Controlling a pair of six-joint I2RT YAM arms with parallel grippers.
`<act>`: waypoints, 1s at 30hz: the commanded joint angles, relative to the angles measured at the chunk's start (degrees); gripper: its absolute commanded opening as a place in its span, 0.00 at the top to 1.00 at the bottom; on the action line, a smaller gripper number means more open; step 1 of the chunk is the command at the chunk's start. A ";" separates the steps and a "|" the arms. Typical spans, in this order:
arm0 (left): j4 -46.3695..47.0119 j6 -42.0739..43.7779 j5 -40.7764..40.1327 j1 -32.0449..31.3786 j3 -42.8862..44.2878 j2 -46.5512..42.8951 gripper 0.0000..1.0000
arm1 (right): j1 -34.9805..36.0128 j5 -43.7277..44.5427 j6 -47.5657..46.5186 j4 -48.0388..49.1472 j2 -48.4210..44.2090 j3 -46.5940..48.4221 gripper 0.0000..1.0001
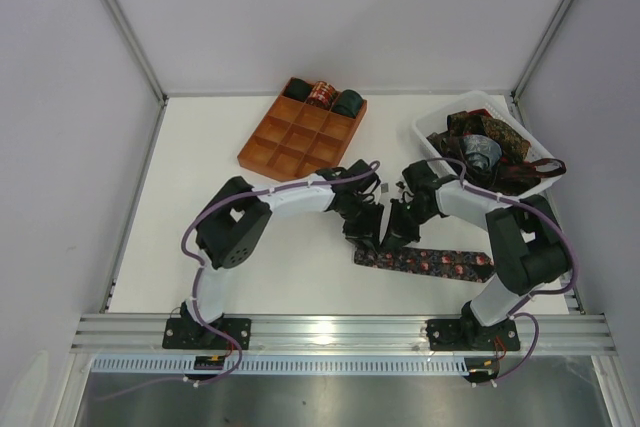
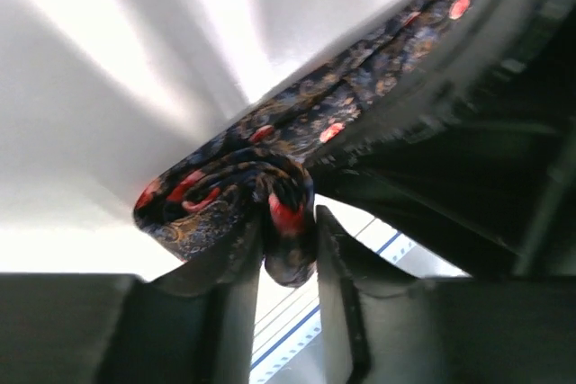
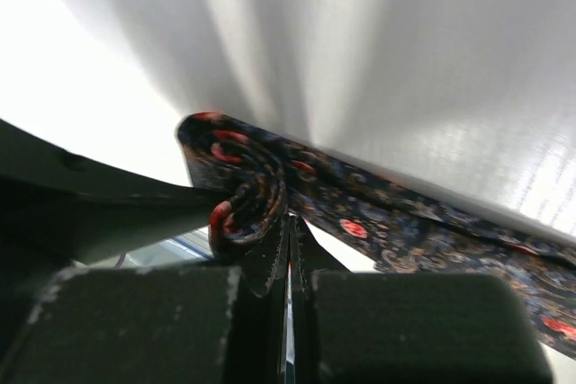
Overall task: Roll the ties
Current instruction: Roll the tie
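Dark paisley fabric tie [image 1: 425, 263], one end coiled, lies flat on the white bench [image 1: 200, 197]. My right gripper [image 3: 290, 231] is shut beside the coil; my left gripper [image 2: 286, 231], slightly parted, straddles it. If either slips, I risk unrolling.

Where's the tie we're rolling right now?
In the top view, the tie lies flat on the table's near right, in front of the white bin. Its coiled left end sits between the left gripper and right gripper.
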 commanded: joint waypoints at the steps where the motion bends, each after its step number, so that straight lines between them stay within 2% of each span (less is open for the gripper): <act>1: 3.34 1.79 -0.42 -0.98 -3.45 0.77 0.59 | -1.25 0.51 0.68 0.80 -2.24 -0.56 1.00; 4: 5.54 1.97 0.38 -1.07 -6.00 -0.63 0.51 | -3.44 0.78 0.25 -0.52 -3.03 0.50 1.00; 8: 10.45 1.35 2.83 -1.07 -9.34 -2.39 0.48 | -6.70 -0.71 -1.33 -2.45 -3.65 1.38 1.00; 11: 14.68 1.00 5.38 -1.07 -12.33 -4.59 0.43 | -7.75 -4.92 -2.74 -2.37 -3.56 1.64 1.00; 13: 16.17 1.00 5.74 -1.16 -13.74 -5.29 0.40 | -7.67 -10.10 -3.97 -2.63 -2.77 2.17 1.00; 20: 18.47 1.00 7.06 -1.07 -15.15 -6.09 0.38 | -4.95 -13.63 -5.38 -3.77 -2.86 1.38 1.00; 25: 18.56 1.09 7.23 -1.07 -14.80 -5.83 0.37 | -3.80 -12.41 -4.59 -2.81 -1.81 -1.60 1.00; 30: 18.99 0.74 7.41 -0.98 -14.27 -5.65 0.37 | -4.24 -7.05 -4.42 -2.54 -1.10 -4.33 1.00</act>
